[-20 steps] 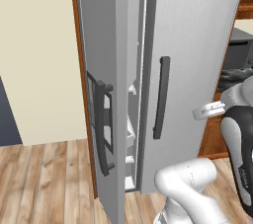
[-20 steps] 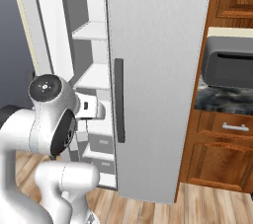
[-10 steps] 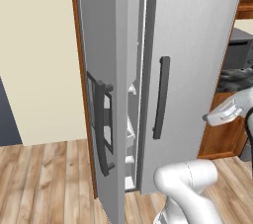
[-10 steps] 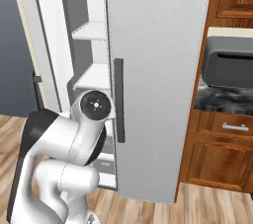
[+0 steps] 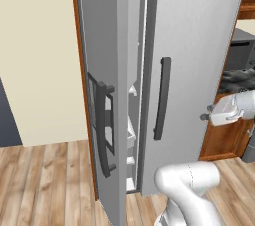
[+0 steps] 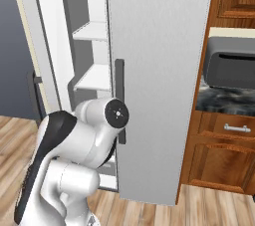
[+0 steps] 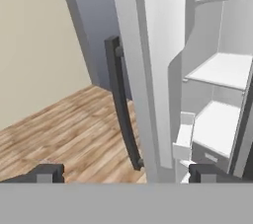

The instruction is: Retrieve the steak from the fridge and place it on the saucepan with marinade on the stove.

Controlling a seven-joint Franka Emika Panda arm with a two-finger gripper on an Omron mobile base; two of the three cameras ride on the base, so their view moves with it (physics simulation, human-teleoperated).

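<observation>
**Visitor:** Hand view first, then. Where does the claw stand?

**Keeper:** Claw (image 7: 126,173): one; its two dark tips sit wide apart at the bottom of that view, jaws fully spread, nothing between them. It points at the edge of the fridge's (image 5: 199,46) part-open left door (image 7: 143,70), with the white interior showing to the right of that edge.

**Visitor:** And the steak?

**Keeper:** Steak: none to be seen. By my reckoning it lies somewhere inside the fridge, beyond the door gap, ahead and to the right of the claw as the hand view has it. Its long axis I cannot tell.

**Visitor:** What else can be counted?

**Keeper:** Fridge doors: two, the left ajar, the right shut. Dark bar handles (image 5: 162,98): two, one per door, both upright. White shelves (image 6: 94,75): two in the right base view, bare along their front edges. Arm: one only, so no question of which is nearer. Toaster oven (image 6: 231,65): one, on the marbled surface (image 6: 224,101) right of the fridge.
</observation>
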